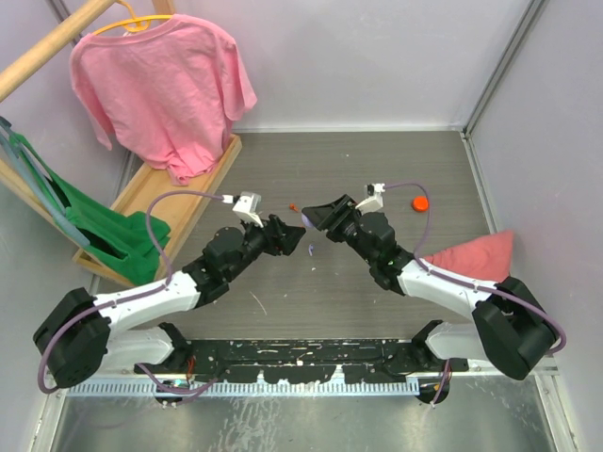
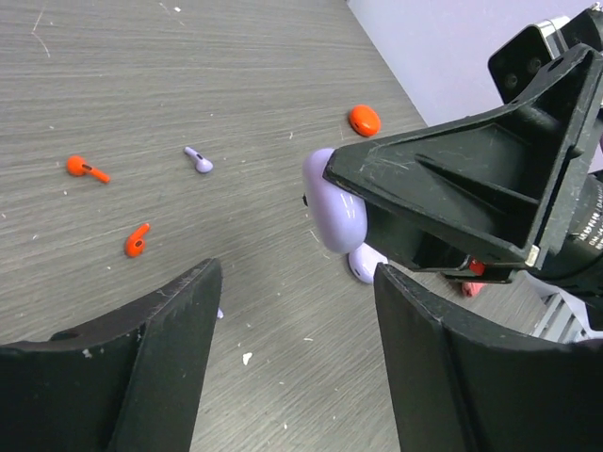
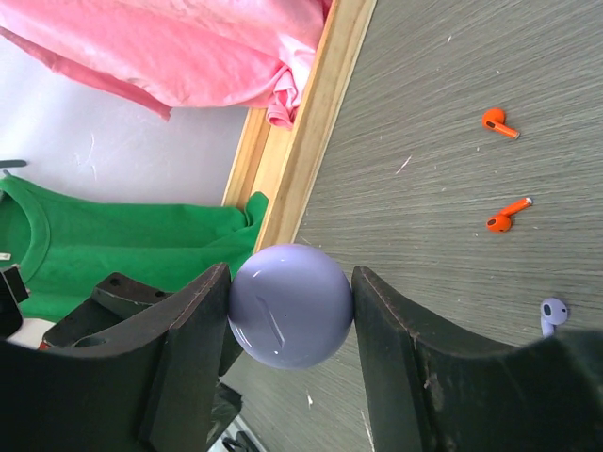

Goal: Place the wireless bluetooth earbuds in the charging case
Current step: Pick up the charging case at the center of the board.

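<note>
No black puck or black earbuds show. My right gripper [image 3: 290, 311] is shut on a round lilac charging case [image 3: 287, 303] and holds it above the table; the case also shows in the top view [image 1: 309, 218] and the left wrist view [image 2: 332, 202]. My left gripper [image 2: 297, 315] is open and empty, facing the case from just left of it [image 1: 290, 235]. A lilac earbud [image 2: 198, 160] lies on the table, and it shows in the right wrist view [image 3: 552, 314]. Another small lilac piece [image 2: 366, 264] lies under the held case.
Two orange earbuds [image 2: 85, 169] [image 2: 137, 240] lie on the table left of the lilac one. An orange round case [image 1: 420, 201] sits at the back right. A wooden rack [image 1: 170, 202] with pink and green shirts stands at the left. A pink cloth [image 1: 476, 254] lies at the right.
</note>
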### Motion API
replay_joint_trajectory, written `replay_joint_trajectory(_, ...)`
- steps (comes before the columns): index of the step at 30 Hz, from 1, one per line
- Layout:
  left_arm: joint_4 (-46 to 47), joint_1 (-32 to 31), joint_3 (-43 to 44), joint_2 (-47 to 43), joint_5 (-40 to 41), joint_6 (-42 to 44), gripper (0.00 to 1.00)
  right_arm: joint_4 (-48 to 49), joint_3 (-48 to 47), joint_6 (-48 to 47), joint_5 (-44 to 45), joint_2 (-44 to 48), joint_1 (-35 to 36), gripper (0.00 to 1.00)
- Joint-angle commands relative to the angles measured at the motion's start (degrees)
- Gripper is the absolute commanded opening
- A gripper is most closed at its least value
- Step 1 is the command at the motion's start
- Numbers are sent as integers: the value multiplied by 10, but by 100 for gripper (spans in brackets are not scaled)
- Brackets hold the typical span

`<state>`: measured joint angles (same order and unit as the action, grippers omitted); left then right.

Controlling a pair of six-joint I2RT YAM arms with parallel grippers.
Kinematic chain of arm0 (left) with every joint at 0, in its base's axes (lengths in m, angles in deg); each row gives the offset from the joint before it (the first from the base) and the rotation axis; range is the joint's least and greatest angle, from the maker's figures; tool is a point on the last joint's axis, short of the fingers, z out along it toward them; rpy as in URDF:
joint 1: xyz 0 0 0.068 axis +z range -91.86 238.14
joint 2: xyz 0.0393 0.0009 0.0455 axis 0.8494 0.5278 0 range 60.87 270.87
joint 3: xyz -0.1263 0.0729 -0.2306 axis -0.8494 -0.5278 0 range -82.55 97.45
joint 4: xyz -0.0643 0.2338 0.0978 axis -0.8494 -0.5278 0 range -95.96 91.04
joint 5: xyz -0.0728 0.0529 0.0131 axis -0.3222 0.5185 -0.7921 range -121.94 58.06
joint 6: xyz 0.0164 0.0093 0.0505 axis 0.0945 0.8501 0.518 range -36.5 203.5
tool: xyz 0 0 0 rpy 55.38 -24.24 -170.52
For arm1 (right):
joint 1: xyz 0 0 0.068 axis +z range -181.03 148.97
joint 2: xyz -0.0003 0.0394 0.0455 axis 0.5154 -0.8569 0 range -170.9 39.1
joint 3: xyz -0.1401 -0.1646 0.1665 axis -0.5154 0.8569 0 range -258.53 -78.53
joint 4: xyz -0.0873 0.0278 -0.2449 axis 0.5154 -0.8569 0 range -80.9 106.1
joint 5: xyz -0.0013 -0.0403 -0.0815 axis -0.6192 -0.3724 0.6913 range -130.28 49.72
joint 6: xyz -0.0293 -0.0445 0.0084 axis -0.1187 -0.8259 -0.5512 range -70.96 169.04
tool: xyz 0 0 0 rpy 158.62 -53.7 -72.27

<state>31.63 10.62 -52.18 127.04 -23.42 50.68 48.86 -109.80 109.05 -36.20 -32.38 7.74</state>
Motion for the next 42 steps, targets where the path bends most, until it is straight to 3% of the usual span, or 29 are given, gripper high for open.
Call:
replay_joint_trajectory(1,101,-12,22,24,29,21,65,42,-4,17,20,26,8,51)
replay_joint_trajectory(4,119,-19,27,45,47,19,60,42,-5,20,20,25,11,51)
replay_joint_trajectory(19,257,-39,19,133,81,29,52,36,-2,34,39,25,31,51)
replay_joint_trajectory(25,281,-41,13,141,103,33,41,33,3,36,52,34,37,51)
replay_joint_trajectory(30,281,-42,9,141,106,34,26,33,7,36,59,40,39,52)
replay_joint_trajectory(37,258,-42,0,127,106,34,3,39,3,-18,57,54,39,64)
replay_joint_trajectory(42,212,-42,-6,101,111,39,0,43,-5,-74,43,74,39,70)
